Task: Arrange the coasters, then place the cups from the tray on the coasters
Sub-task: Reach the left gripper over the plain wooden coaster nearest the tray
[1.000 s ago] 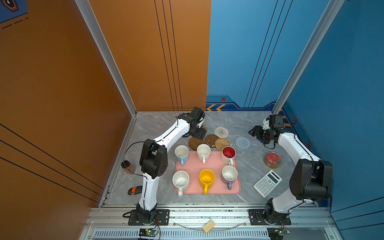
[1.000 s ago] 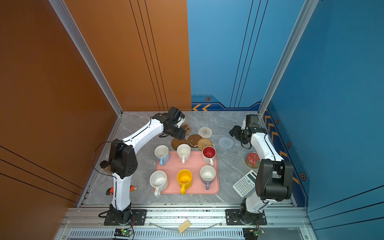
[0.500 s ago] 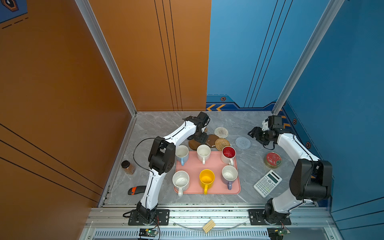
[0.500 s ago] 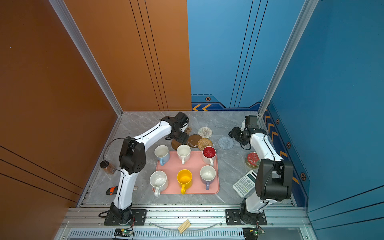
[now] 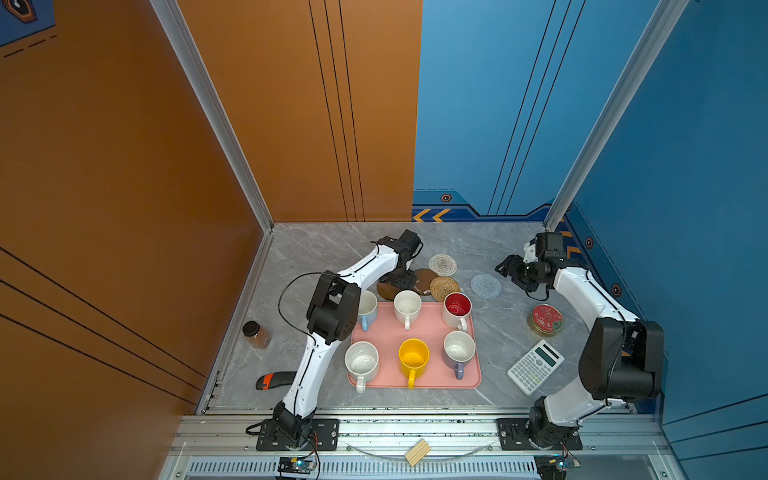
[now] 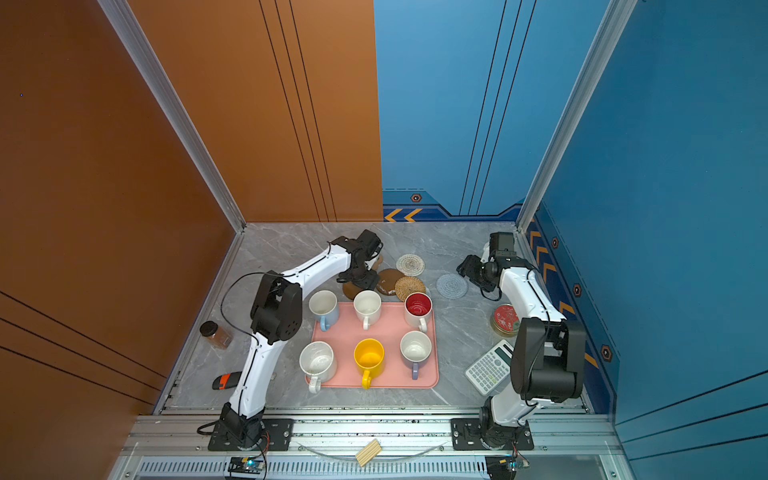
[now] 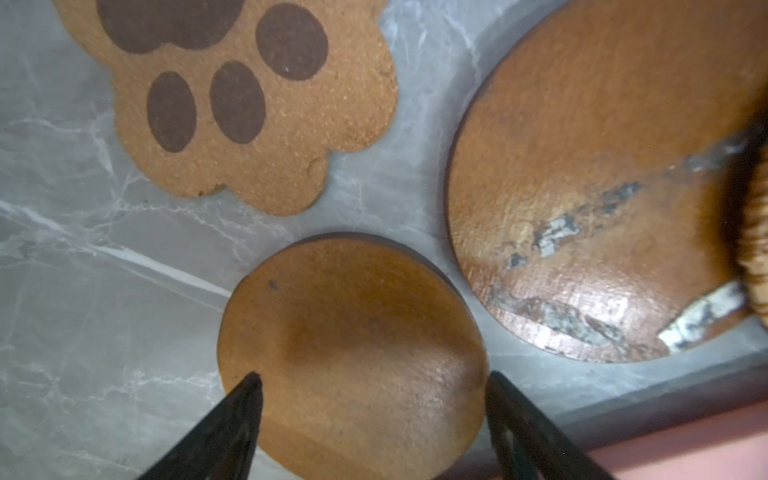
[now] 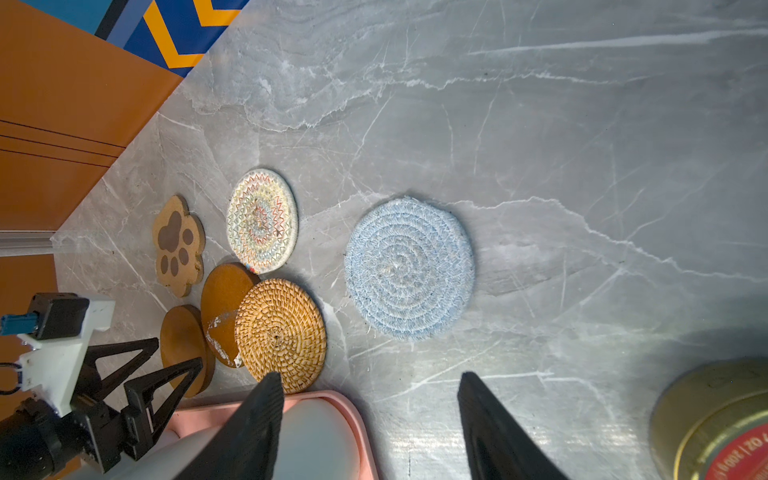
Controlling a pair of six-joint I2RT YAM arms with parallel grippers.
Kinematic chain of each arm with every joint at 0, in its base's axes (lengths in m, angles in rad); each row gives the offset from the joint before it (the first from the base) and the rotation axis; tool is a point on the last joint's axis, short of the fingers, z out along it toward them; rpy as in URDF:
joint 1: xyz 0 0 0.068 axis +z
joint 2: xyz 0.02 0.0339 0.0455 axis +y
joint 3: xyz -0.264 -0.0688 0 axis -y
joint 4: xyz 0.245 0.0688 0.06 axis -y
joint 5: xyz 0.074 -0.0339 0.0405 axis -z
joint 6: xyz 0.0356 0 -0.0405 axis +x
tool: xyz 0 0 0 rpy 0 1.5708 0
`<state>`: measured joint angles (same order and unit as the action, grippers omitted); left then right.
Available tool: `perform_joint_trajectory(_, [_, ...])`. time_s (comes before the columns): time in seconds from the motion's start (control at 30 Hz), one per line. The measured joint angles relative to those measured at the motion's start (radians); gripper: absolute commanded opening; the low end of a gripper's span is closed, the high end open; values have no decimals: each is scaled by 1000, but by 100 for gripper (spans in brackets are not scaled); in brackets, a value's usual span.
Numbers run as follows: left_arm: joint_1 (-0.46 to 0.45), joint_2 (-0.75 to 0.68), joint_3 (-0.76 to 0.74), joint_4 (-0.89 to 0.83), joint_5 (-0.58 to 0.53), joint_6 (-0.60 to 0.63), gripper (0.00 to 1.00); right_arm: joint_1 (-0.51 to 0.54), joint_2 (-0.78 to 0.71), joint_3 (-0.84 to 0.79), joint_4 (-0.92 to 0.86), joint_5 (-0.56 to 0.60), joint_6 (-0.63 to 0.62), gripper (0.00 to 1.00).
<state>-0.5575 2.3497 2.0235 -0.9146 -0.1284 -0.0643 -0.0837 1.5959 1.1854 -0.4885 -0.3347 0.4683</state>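
My left gripper (image 7: 372, 380) (image 5: 401, 278) is open, with a finger at each side of a small brown wooden disc coaster (image 7: 353, 353) lying flat beside the pink tray (image 5: 428, 332). Close by lie the paw coaster (image 7: 249, 104), a bigger brown disc (image 5: 426, 280), a rattan coaster (image 5: 444, 288) overlapping it, and a cream woven one (image 5: 442, 264). My right gripper (image 5: 505, 270) (image 8: 370, 376) hangs open and empty beside the blue-grey coaster (image 5: 486, 285). Several cups stand on the tray, among them light blue (image 5: 365, 307), yellow (image 5: 413, 355) and red-lined (image 5: 457, 305).
A red-topped tin (image 5: 545, 319) and a white calculator (image 5: 535, 366) lie right of the tray. Near the left wall stand a spice jar (image 5: 256, 335) and an orange-black cutter (image 5: 276, 380). A small wooden block (image 5: 417, 452) rests on the front rail.
My left arm's open gripper has come down over the small brown disc. The right arm has hardly moved.
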Motion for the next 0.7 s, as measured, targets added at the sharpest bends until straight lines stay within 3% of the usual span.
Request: perform_joint_trajectory(0.7, [10,40,22,7,-33,-8,85,0,0,-10,0,0,0,66])
